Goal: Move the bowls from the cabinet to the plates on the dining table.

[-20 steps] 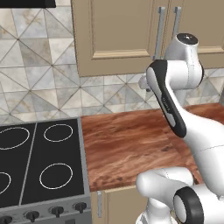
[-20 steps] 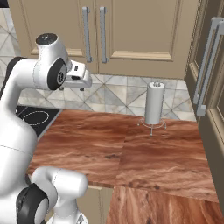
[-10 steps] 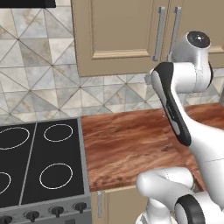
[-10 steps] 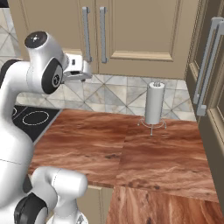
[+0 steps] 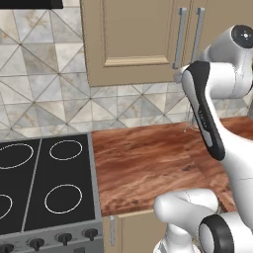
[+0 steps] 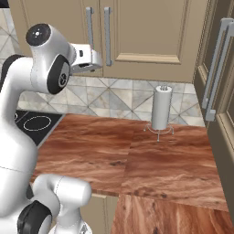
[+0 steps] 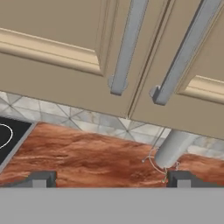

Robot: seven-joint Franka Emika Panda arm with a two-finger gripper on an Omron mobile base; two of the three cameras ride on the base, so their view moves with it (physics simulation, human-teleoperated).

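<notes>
The tan cabinet (image 5: pixel 128 39) (image 6: pixel 146 27) (image 7: pixel 52 26) hangs above the counter with both panelled doors closed, so the bowls are hidden. Its two silver bar handles (image 7: pixel 127 48) (image 6: pixel 108 32) run side by side at the door seam. My gripper (image 6: pixel 97 61) (image 7: pixel 111 179) is open with nothing between its fingers. It is raised in front of the doors, just below the lower ends of the handles and apart from them. The plates and the dining table are out of view.
A paper towel roll on a wire stand (image 6: pixel 160 108) (image 7: pixel 173 148) stands on the wood counter (image 5: pixel 148 168) near the tiled wall. A black stove (image 5: pixel 44 183) (image 6: pixel 36 122) lies to the left. A tall cabinet with long handles (image 6: pixel 215 68) closes the right side.
The arm has lifted the hand upward and closer to the lower ends of the cabinet handles. The gripper has stayed open.
</notes>
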